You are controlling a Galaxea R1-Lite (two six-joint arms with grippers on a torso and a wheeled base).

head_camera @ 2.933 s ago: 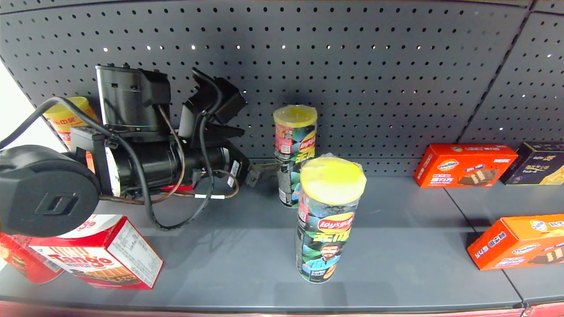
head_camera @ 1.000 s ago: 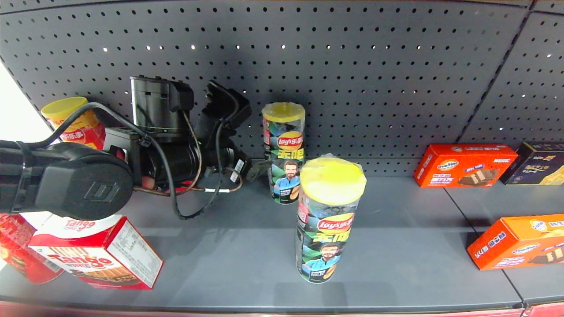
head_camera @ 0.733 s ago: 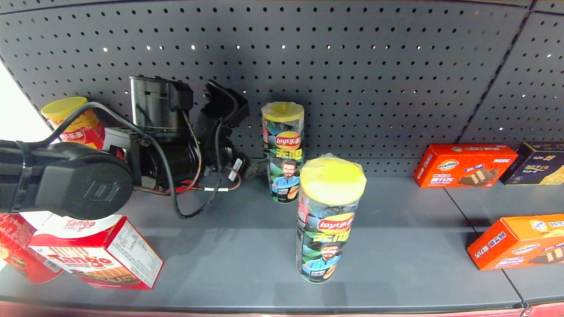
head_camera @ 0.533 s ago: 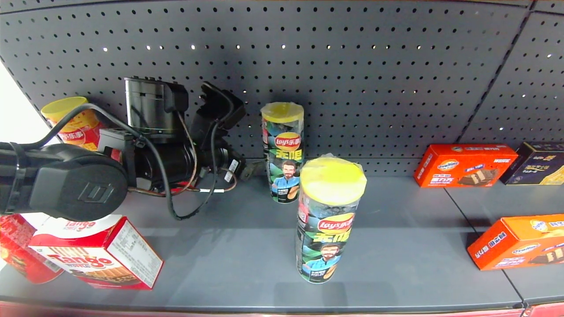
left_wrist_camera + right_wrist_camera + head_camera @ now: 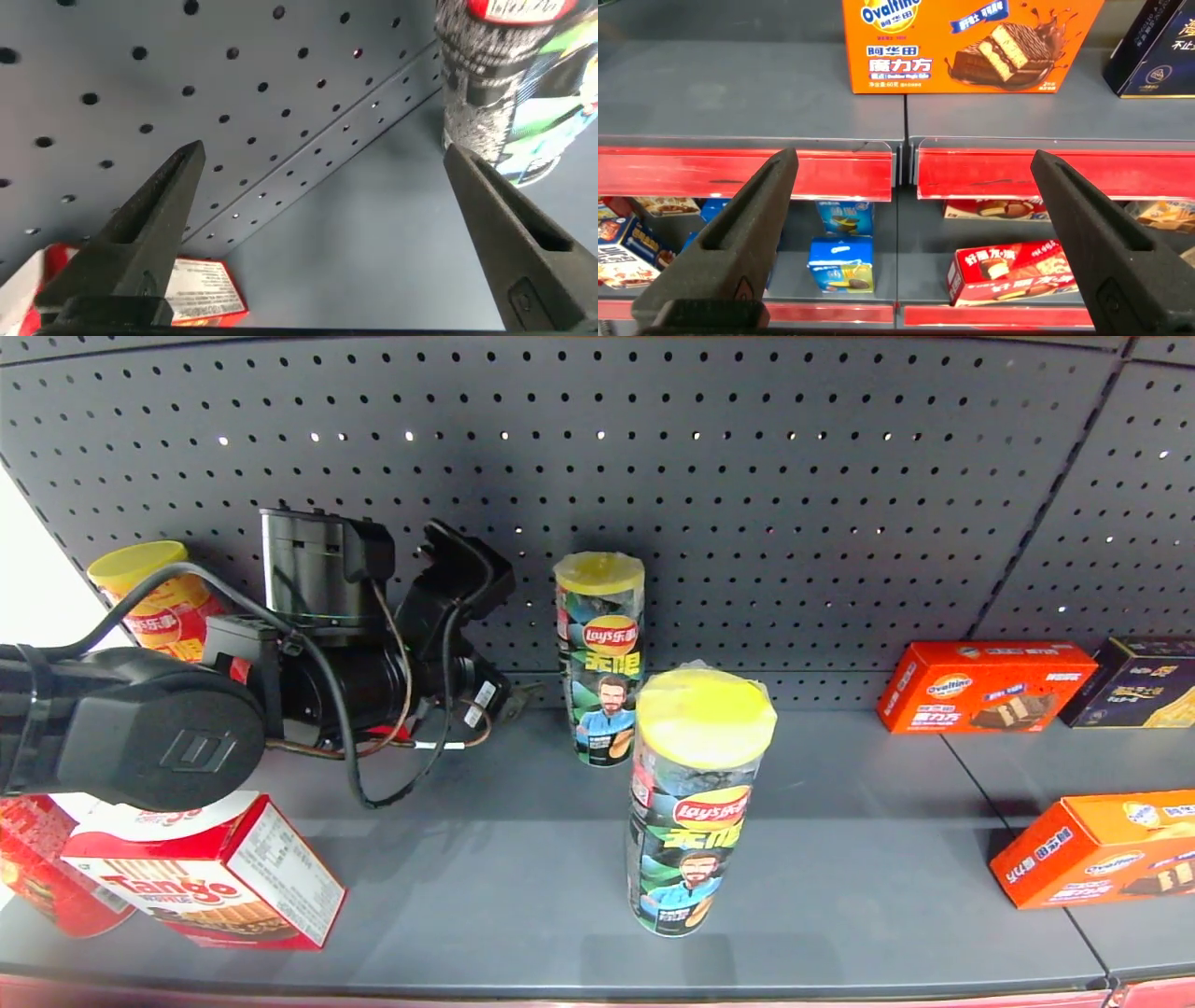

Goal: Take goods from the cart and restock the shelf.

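Grey perforated steel forms the back wall (image 5: 747, 476), and a grey shelf (image 5: 485, 859) is carried below it. Two tall chip cans with yellow lids are stood upright on the shelf. The rear can (image 5: 599, 658) is set near the back edge, about midway along it. The front can (image 5: 695, 798) is placed closer to the front edge, slightly to the right and apart from the rear one.

The left gripper (image 5: 322, 159) is held low by the back edge, just left of the rear can. Its fingers are spread wide, nothing is held between them, and a gap is left between them and the can. The right gripper (image 5: 913, 161) is likewise seen with its fingers parted around nothing. It is held before the red price rails (image 5: 831, 173) of lower shelves, below an orange carton (image 5: 971, 42).

A red-and-white box (image 5: 210, 873) is laid at the front left corner, and a red can (image 5: 154, 597) with a yellow lid is stood at the back left corner, partly hidden by the arm. Toward the right, a red-orange box (image 5: 985, 683) and a dark box (image 5: 1144, 679) are laid along the back edge. An orange box (image 5: 1102, 847) is laid nearer the front edge.
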